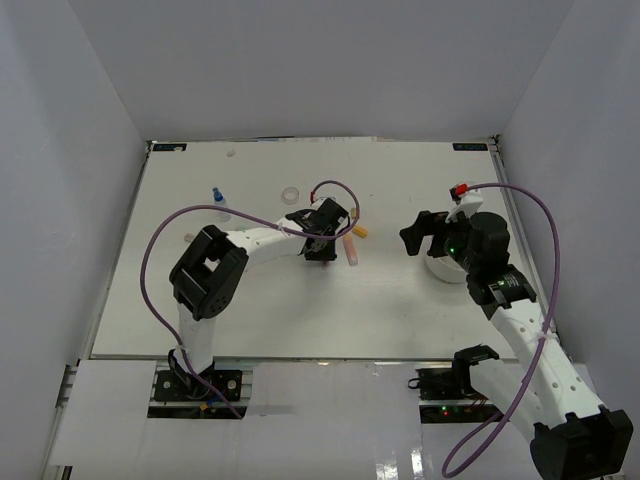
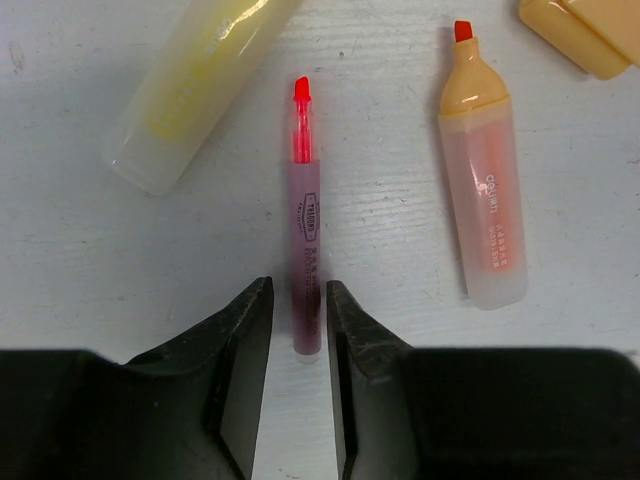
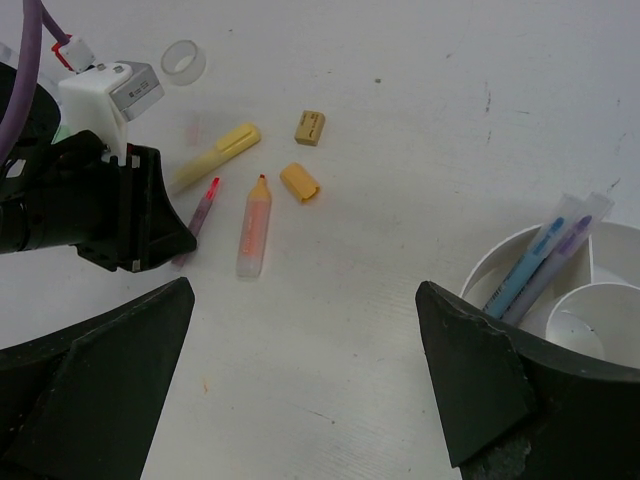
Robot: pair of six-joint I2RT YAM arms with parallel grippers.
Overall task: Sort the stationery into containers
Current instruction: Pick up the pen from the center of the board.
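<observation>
My left gripper (image 2: 300, 287) is low over the table, its jaws narrowly open on either side of a thin purple pen with a red tip (image 2: 304, 205). A sliver of table shows on each side of the pen. A yellow highlighter (image 2: 195, 80) and an uncapped orange highlighter (image 2: 485, 210) lie beside it. My right gripper (image 3: 305, 290) is wide open and empty, above the table next to the round white tub (image 3: 500, 262). The tub holds a blue pen (image 3: 525, 265) and a purple pen (image 3: 555, 255). In the top view the left gripper (image 1: 322, 250) is mid-table and the tub (image 1: 440, 270) is on the right.
A loose orange cap (image 3: 300, 182) and a small tan eraser (image 3: 309, 127) lie beyond the highlighters. A clear tape ring (image 3: 183, 62) lies farther back. A blue-capped bottle (image 1: 218, 198) stands at the far left. White walls enclose the table.
</observation>
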